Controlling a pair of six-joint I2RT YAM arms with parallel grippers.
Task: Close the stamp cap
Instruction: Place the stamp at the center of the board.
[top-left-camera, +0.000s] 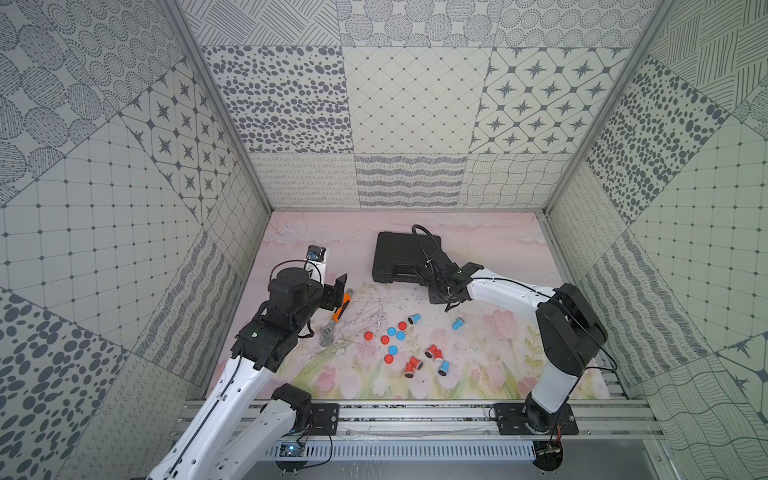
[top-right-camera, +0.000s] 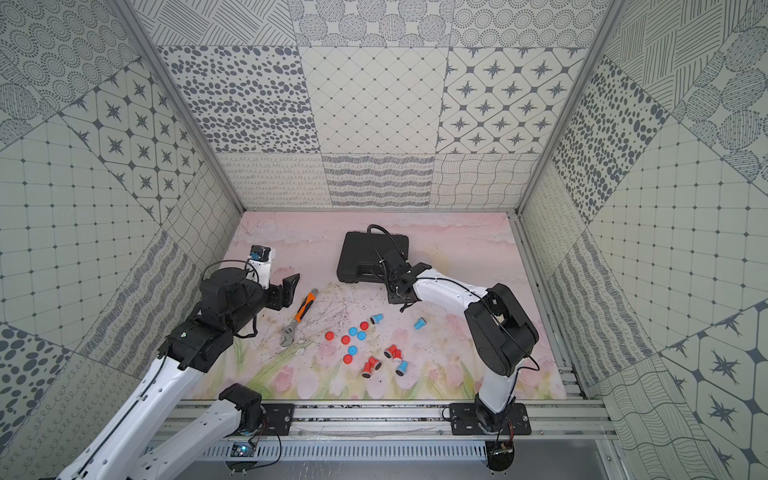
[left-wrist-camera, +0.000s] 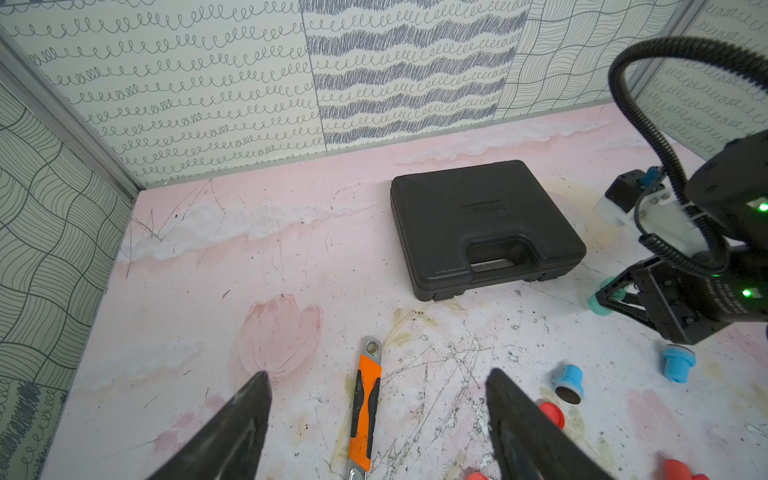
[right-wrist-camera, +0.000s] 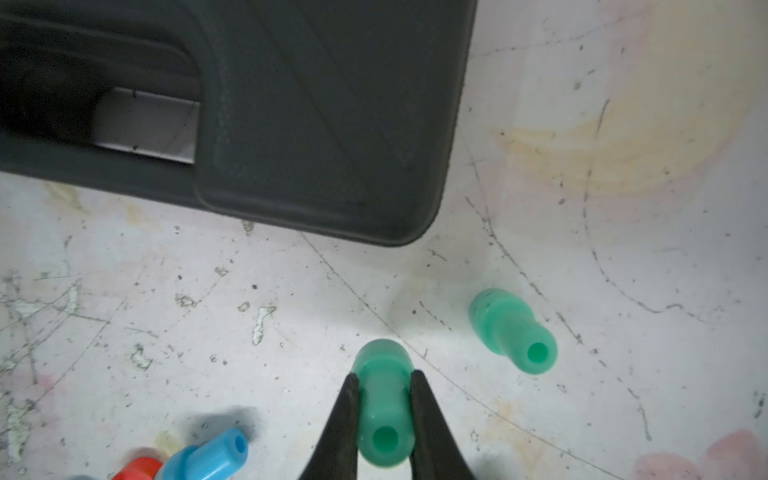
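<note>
Hidden: green stamp (right-wrist-camera: 382, 419), unseen in both top views, under the right arm (top-left-camera: 498, 291).
Right tool (right-wrist-camera: 384, 375): clamped on it, beside the black case's (right-wrist-camera: 291, 104) near right corner.
Left tool (left-wrist-camera: 377, 373): apart, empty.

The case (top-left-camera: 395, 255) lies behind the wrench (top-left-camera: 336, 318) and stamps (top-left-camera: 414, 365).

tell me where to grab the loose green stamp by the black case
Take the loose green stamp by its narrow barrel, above the wider collar, coming down from above with jaws across it. It stands on its wide end, so both flanks are free, and the collar should stop slipping. The right gripper grips the other green stamp likewise.
</note>
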